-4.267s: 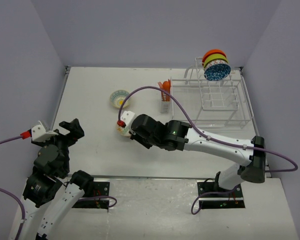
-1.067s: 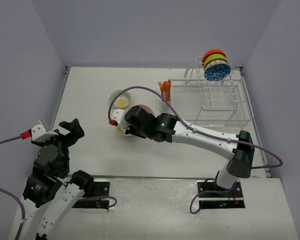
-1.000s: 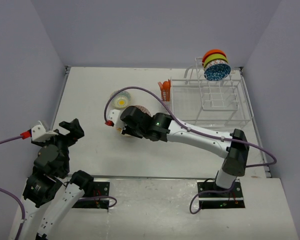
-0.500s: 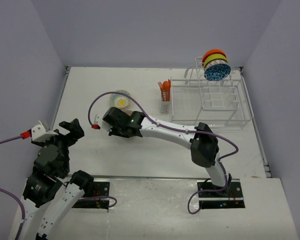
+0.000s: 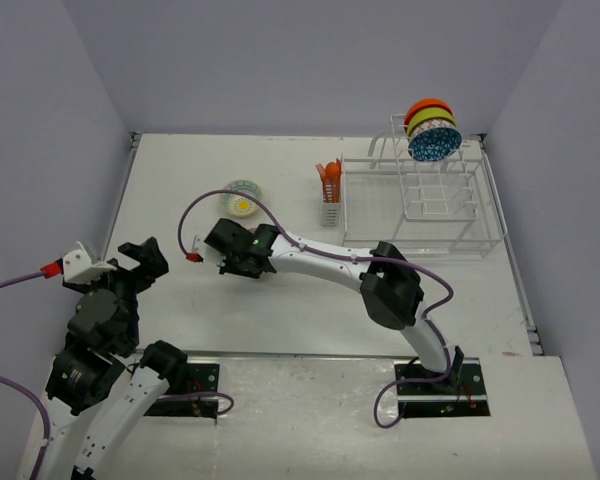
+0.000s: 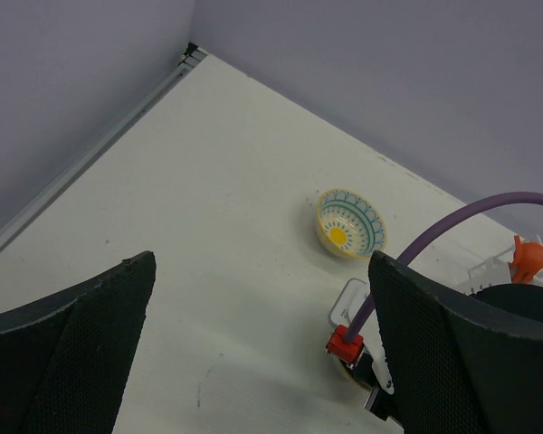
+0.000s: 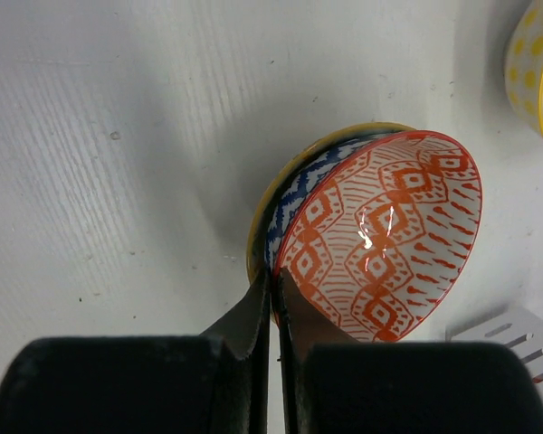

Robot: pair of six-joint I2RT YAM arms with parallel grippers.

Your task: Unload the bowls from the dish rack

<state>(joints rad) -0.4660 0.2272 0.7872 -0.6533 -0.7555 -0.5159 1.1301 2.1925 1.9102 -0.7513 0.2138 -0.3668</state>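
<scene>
The right gripper [image 7: 273, 280] is stretched far across the white table [image 5: 180, 180], left of its middle, with its two black fingers pressed tight on the rim of the glazed red-orange diamond-patterned bowl [image 7: 380, 244]. That bowl is tipped on edge with its mouth facing sideways. A blue-patterned wall with a yellow edge shows behind it, part of the bowls stacked right beneath. Here is the worry: it is a thin pinch on slick glaze, so a jolt could let the bowl swivel or slip out. Released at this tilt, it would likely settle into the bowls right beneath it. The pale round bowl with yellow rim and yellow centre [image 5: 242, 197] sits close by toward the far edge, so a careless swing of the wrist could knock it. Over in the far right corner, the white wire dish rack [image 5: 450, 225] holds the upright stack of orange, yellow-green and blue mosaic bowls [image 5: 432, 128], with plenty left to unload. The left gripper [image 6: 261, 271] hangs spread wide and holds nothing, near the left edge.
</scene>
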